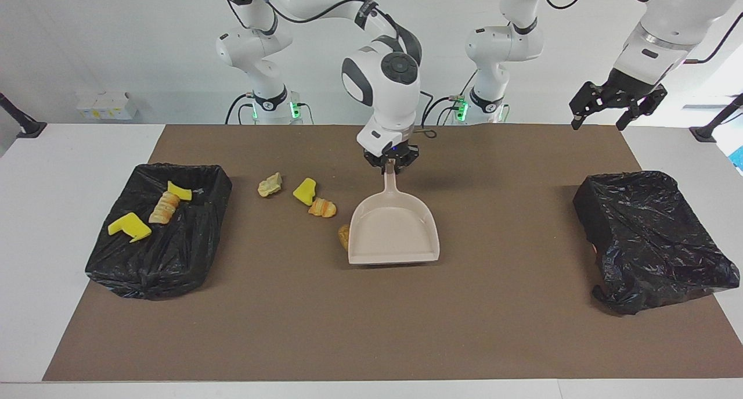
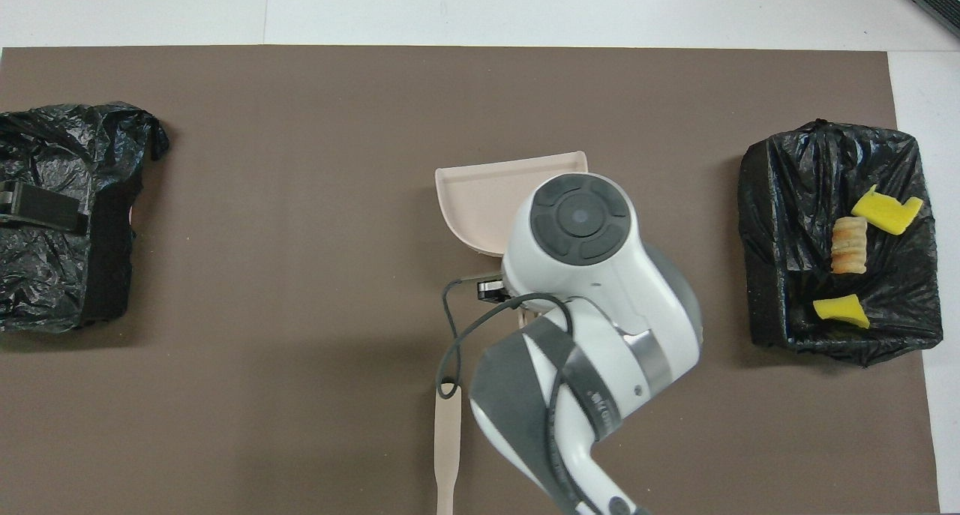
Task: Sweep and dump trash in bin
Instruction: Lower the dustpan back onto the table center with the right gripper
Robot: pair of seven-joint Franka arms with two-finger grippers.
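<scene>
My right gripper (image 1: 390, 165) is shut on the handle of the beige dustpan (image 1: 395, 230), which is held up off the mat. In the overhead view my right arm covers part of the pan (image 2: 480, 200). Four scraps of trash lie loose toward the right arm's end: a tan lump (image 1: 270, 184), a yellow chunk (image 1: 305, 190), a bread lump (image 1: 322, 208) and another lump (image 1: 343, 236) partly hidden by the pan in the facing view. The black-bagged bin (image 1: 174, 259) at that end holds two yellow chunks (image 1: 129, 226) (image 1: 180, 191) and a bread roll (image 1: 164, 207). My left gripper (image 1: 615, 105) waits open above the left arm's end.
A second black-bagged bin (image 1: 650, 236) sits at the left arm's end of the mat, under my left gripper in the overhead view (image 2: 37, 208). A beige handle (image 2: 448, 447) lies on the mat near the robots' edge. The brown mat (image 1: 371, 329) covers the table.
</scene>
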